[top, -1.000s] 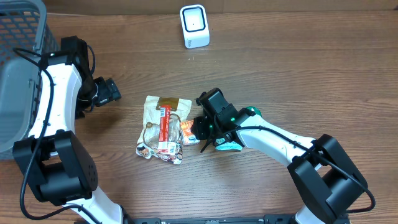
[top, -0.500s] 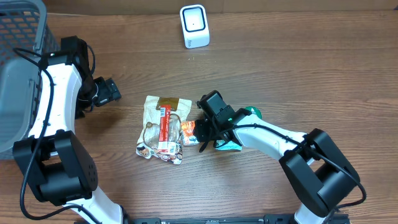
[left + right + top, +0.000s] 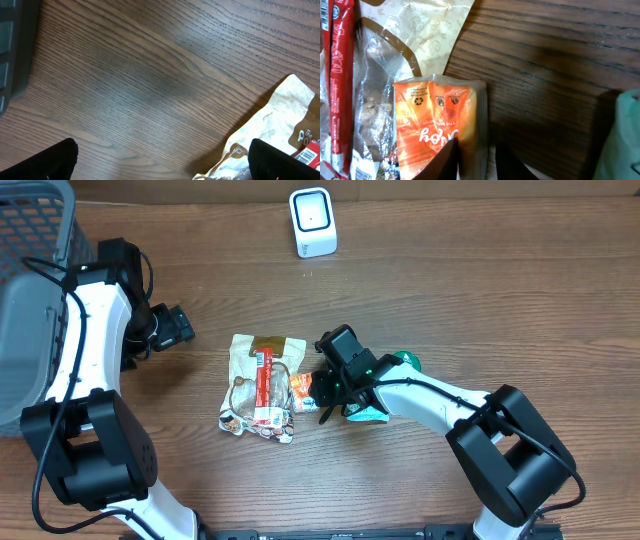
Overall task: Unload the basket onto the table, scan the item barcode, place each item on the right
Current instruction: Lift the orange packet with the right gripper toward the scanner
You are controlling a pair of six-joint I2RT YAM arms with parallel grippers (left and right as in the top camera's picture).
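Note:
An orange snack packet [image 3: 436, 119] lies against a beige pastry bag [image 3: 422, 47] with a red label strip. In the overhead view the packet [image 3: 301, 387] sits at the bag's [image 3: 262, 375] right edge. My right gripper [image 3: 476, 159] straddles the packet's right edge, with one finger [image 3: 441, 166] on its orange face and the other on the wood side. In the overhead view the right gripper [image 3: 322, 392] is at mid-table. The white barcode scanner [image 3: 312, 222] stands at the far edge. My left gripper [image 3: 162, 162] hangs open over bare wood left of the bag.
A teal packet [image 3: 378, 412] lies under my right arm, and its edge [image 3: 628, 132] shows at the right of the wrist view. A grey mesh basket [image 3: 30, 270] fills the far left corner. The left arm [image 3: 100, 310] stands beside it.
The right gripper has stayed at the orange packet's edge. The left arm has not moved.

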